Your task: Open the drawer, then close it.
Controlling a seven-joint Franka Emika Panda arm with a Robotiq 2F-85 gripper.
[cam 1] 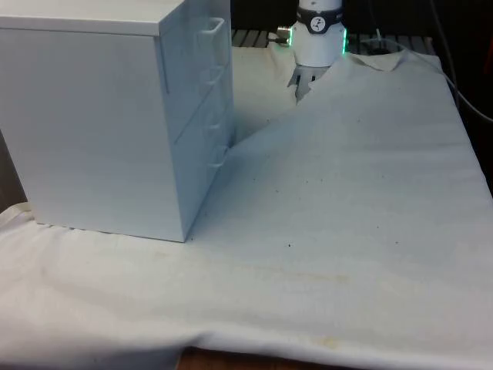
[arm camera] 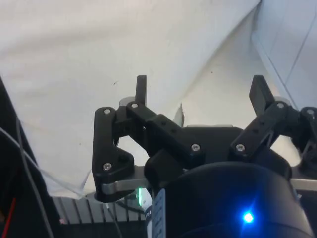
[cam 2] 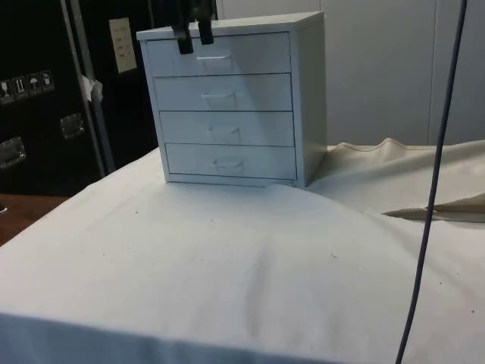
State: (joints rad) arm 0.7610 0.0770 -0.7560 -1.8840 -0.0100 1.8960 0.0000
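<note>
Drawers first: all four on the small white four-drawer chest (cam 2: 227, 102) look flush and closed from my side view, each with a little white bar handle, and the top drawer (cam 2: 220, 53) is the one that matters right now. The chest sits on the table's white cloth (cam 2: 227, 258), toward the front view's left, and in the front view it mostly shows me its blank side panel, with the handles poking out along the edge facing the front view's right.

My black two-finger gripper (cam 2: 194, 36) hangs right in front of that top drawer, up by its upper edge, just above the handle (cam 2: 213, 58). Fingers are spread wide apart with nothing between them; the wrist view shows both fingertips (arm camera: 141, 87) well separated over the cloth, with the chest's white face off to one side. I think the tips aren't touching the drawer front yet, but the side angle makes that hard to call.

Cloth is rumpled behind the chest, with a dark cable (cam 2: 436, 189) hanging across the side view.
</note>
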